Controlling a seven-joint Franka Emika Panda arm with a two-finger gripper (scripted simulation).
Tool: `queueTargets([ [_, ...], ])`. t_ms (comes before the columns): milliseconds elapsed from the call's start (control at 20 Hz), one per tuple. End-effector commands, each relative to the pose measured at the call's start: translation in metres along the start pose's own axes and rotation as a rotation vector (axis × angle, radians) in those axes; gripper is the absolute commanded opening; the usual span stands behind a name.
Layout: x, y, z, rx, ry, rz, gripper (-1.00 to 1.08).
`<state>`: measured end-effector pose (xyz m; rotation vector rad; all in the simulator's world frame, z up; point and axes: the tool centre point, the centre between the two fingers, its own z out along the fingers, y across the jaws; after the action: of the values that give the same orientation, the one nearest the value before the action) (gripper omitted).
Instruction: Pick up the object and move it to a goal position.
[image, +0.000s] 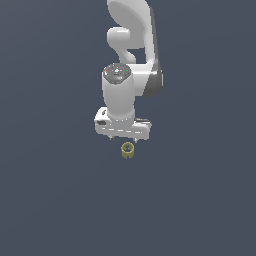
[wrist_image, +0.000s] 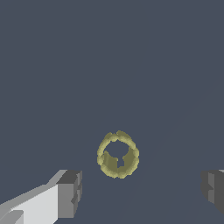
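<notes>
The object (wrist_image: 117, 154), a small hollow ribbed ring judged light and rigid, is seen resting apart below the wide-open gripper (wrist_image: 142, 192) and is best clamped across its 2 outer walls.

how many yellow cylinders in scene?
1. The olive-yellow cylinder sits on the floor just in front of the open gripper, not held. None seems hidden.

The hollow cylinder (image: 127, 150) is olive-yellow, with a bumpy, beaded-looking rim and a darker olive inner wall. The arm (image: 131, 45) is glossy white with dark grey joint bands and small red and green marks on its grey cap. The gripper (wrist_image: 140, 192) is white with mid-grey fingertips (wrist_image: 70, 192). The ground (image: 50, 200) is plain slate blue-grey.
</notes>
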<state>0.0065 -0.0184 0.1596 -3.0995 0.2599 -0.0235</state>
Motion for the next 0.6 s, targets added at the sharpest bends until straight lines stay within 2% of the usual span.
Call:
queueTargets([
  [0,-0.005,-0.003,0.019,-0.009,-0.004,0.007,1.0],
  [250,-0.014,-0.009,0.052,-0.025,-0.01,0.019,1.0],
  [550,-0.02,-0.012,0.068,-0.032,-0.012,0.024,1.0],
])
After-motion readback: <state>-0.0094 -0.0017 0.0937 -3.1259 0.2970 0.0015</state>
